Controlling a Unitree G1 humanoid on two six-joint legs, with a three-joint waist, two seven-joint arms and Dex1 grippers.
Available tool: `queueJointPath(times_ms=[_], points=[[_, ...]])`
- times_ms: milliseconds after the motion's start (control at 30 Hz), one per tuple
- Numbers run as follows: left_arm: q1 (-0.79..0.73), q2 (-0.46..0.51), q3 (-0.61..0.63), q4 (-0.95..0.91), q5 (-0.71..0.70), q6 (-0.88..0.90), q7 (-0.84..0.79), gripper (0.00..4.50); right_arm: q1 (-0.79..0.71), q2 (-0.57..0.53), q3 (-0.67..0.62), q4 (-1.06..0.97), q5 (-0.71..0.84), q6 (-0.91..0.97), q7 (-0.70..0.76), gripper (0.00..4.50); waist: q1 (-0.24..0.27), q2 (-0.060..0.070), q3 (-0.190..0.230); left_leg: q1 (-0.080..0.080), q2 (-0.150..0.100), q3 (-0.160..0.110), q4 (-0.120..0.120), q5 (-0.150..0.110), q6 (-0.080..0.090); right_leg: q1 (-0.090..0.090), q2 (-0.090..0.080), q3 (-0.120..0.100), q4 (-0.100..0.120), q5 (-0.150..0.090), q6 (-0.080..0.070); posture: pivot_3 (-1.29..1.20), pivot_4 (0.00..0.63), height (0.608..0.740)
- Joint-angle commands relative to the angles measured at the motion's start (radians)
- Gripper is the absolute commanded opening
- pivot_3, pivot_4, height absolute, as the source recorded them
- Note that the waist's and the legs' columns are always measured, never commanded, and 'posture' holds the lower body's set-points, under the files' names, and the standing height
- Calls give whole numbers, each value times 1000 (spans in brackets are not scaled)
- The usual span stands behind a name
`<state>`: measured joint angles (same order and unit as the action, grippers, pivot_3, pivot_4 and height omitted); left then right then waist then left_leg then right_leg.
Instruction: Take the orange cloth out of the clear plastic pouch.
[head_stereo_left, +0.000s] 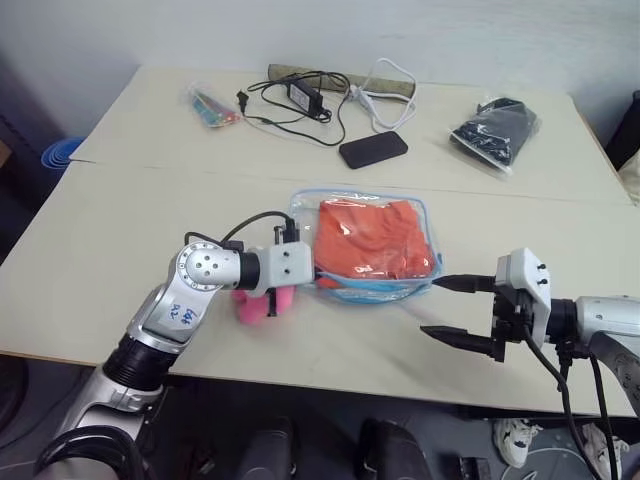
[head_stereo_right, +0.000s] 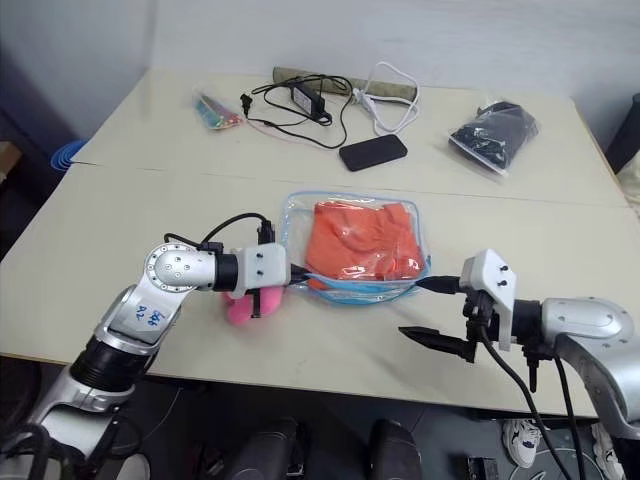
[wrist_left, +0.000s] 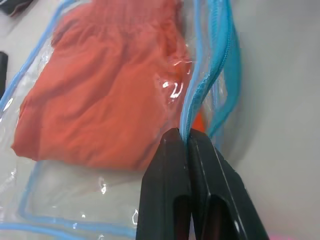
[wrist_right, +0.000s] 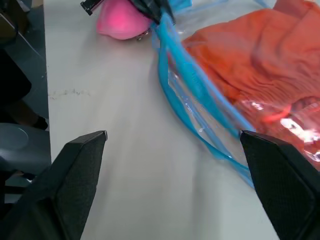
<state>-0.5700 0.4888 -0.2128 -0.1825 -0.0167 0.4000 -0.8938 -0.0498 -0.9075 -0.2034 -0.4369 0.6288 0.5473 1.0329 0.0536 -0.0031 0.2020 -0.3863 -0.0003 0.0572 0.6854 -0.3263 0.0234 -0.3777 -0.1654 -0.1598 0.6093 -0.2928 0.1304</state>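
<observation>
The clear plastic pouch (head_stereo_left: 303, 222) with light blue trim lies flat in the middle of the table, and the orange cloth (head_stereo_left: 370, 238) is folded inside it. My left gripper (wrist_left: 183, 134) is shut on the pouch's blue zipper edge at its near left corner. The zipper opening gapes a little beside the fingers, and the orange cloth (wrist_left: 105, 95) shows through the plastic. My right gripper (head_stereo_left: 433, 307) stands open just off the pouch's near right corner, with nothing between its fingers. In the right wrist view, the blue edge (wrist_right: 185, 70) runs ahead of the open gripper (wrist_right: 172, 134).
A pink plush lump (head_stereo_left: 250, 303) sits under my left wrist. At the back are a black phone (head_stereo_left: 373, 149), a charger with cables (head_stereo_left: 305, 95), a small bag of coloured bits (head_stereo_left: 212, 105) and a clear bag of black items (head_stereo_left: 495, 130). The table's front edge is close below both grippers.
</observation>
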Motion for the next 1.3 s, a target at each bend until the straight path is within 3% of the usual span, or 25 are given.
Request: queueJointPath(times_ms=[33,233,500,600,767,1033,1300], points=[[-8,-50,80,-70,-99,148,61,0,9,17,-21,-35,16,-13,-10,3208,-2,0,0,0,0,-3,0,0,0,0,0,0,0,0,0,0,150,740],[27,-55,75,-150,-136,226,98,0,-38,94,79,-50,-118,-88,-118,1213,-10,0,0,1,0,-6,0,0,0,0,0,0,1,0,0,0,150,740],[25,-54,51,-181,-146,240,124,0,-140,209,270,20,-368,-220,-251,1213,-12,0,0,1,0,-7,0,0,-1,0,0,1,1,0,0,0,150,740],[27,-59,50,-200,-162,254,133,0,-164,227,333,88,-547,-350,-334,2132,-11,0,0,1,-1,-7,0,0,-1,0,0,1,1,0,0,0,150,740],[29,-46,47,-224,-180,265,132,0,-183,248,376,149,-692,-468,-404,3787,-18,0,0,1,-1,-6,0,0,-1,0,0,1,1,0,0,0,150,740],[5,-58,51,-235,-207,285,156,0,-276,231,463,297,-947,-669,-480,3787,-30,0,0,1,0,-7,0,0,-1,0,0,1,1,0,0,0,150,740],[-8,-60,46,-220,-216,281,167,0,-464,292,569,530,-1135,-773,-542,3787,-33,0,0,1,0,-6,0,0,-1,0,0,1,1,0,0,0,150,740]])
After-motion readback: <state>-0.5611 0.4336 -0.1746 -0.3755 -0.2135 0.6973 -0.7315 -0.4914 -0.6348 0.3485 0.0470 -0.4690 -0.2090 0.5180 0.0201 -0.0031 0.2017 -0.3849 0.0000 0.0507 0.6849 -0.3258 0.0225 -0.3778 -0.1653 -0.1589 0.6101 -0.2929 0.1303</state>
